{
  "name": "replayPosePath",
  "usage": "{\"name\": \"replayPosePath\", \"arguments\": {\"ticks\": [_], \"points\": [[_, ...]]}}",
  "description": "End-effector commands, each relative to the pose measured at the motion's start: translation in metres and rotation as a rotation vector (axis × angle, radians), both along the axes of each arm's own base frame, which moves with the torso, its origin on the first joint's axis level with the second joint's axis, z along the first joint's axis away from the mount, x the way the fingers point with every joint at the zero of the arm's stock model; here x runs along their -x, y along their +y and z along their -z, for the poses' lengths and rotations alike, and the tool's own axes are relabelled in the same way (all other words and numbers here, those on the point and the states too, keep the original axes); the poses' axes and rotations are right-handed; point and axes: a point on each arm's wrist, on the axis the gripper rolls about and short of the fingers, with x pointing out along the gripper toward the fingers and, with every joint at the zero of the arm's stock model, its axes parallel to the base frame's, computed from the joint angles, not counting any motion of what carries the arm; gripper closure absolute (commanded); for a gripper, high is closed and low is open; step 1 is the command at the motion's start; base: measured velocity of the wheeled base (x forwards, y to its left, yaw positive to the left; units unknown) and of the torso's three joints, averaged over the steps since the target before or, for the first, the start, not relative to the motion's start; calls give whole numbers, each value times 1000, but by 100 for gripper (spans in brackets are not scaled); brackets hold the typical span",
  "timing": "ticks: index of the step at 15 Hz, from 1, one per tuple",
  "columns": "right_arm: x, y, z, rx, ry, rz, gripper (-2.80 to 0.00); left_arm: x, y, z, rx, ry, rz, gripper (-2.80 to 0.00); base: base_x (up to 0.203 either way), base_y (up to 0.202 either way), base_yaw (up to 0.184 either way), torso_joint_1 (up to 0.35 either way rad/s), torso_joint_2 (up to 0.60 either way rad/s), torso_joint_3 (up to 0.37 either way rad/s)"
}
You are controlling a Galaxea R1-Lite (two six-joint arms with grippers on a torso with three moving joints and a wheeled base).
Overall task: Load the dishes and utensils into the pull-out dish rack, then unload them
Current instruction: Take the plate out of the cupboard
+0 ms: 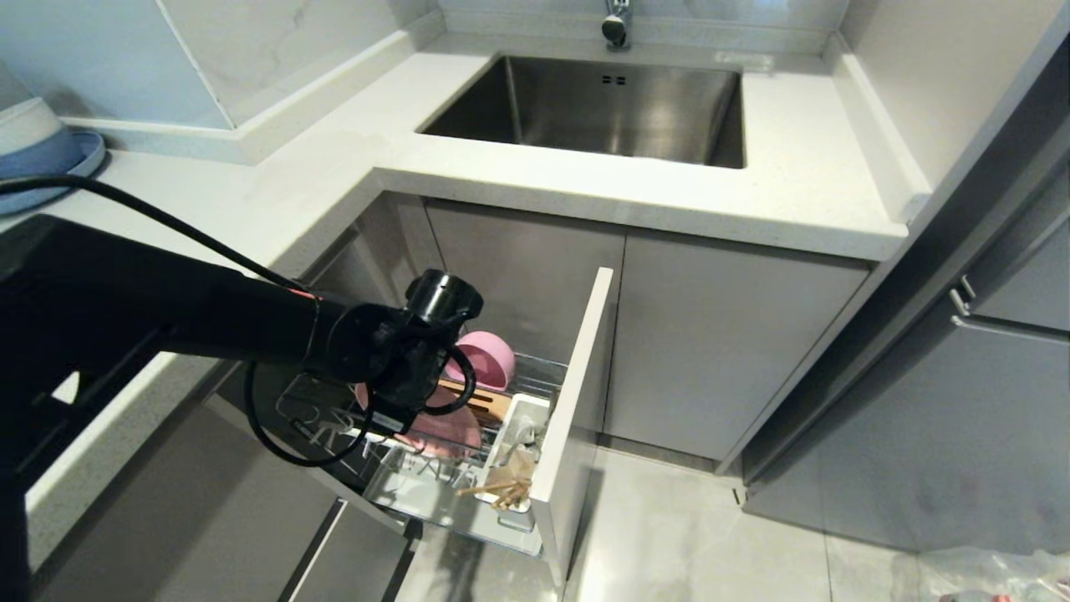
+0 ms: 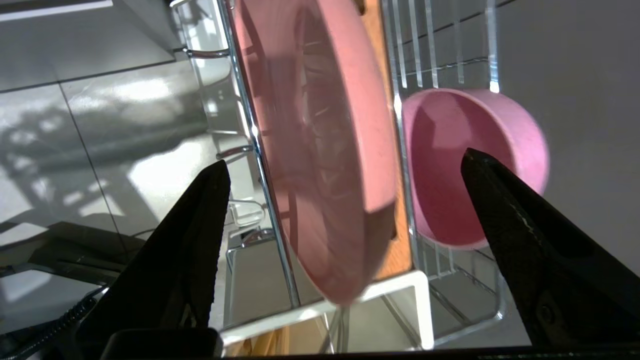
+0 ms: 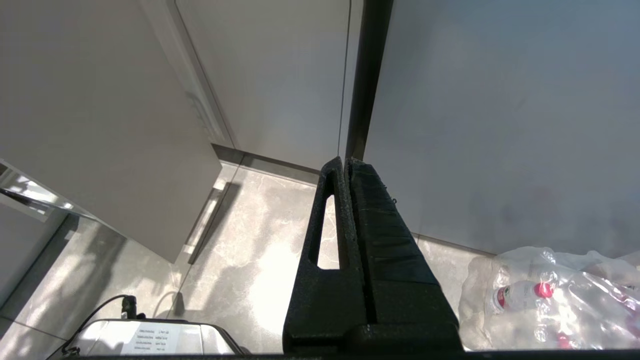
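The left gripper (image 2: 345, 170) hangs over the pull-out dish rack (image 1: 535, 380) with its jaws spread wide and nothing between them; in the left wrist view the two black fingers (image 2: 190, 240) stand clear on either side of the pink plate (image 2: 320, 150), touching neither it nor the wires. The plate stands on edge, leaning a little, its rim seated between the chrome wires against the wooden strip (image 1: 485, 400), which is what keeps it upright without a grip. Just beyond it, at the far end of the rack, the pink bowl (image 1: 485, 355) lies tipped on its side with its mouth toward the plate, again propped by the wire walls. To the right of the plate, hard against the white drawer front (image 1: 577, 393), sits the white utensil cup (image 1: 520, 435); the chopsticks (image 1: 500, 492) rest at its near end, their tips poking out to the left. I cannot pick out a fork. With everything visible resting in the rack, loading looks finished or nearly so, and the wide jaws suit either a release or a fresh approach to the plate. The right gripper (image 3: 347, 162) hangs parked low over the floor, pressed shut and empty, near a plastic bag of bottles (image 3: 550, 295).
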Motion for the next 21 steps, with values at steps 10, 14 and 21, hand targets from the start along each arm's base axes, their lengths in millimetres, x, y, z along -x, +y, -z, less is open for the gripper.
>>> {"name": "replayPosePath", "arguments": {"ticks": [10,14,21], "points": [[0,0,0,1,0,1,0,-22,4,18,5,12,-29,-280,0,0,0,0,0,0],[0,0,0,1,0,-1,0,-23,3,17,11,1,-30,0,0,0,0,0,0,0],[0,0,0,0,0,-1,0,-21,3,19,4,11,-29,0,0,0,0,0,0,0]]}}
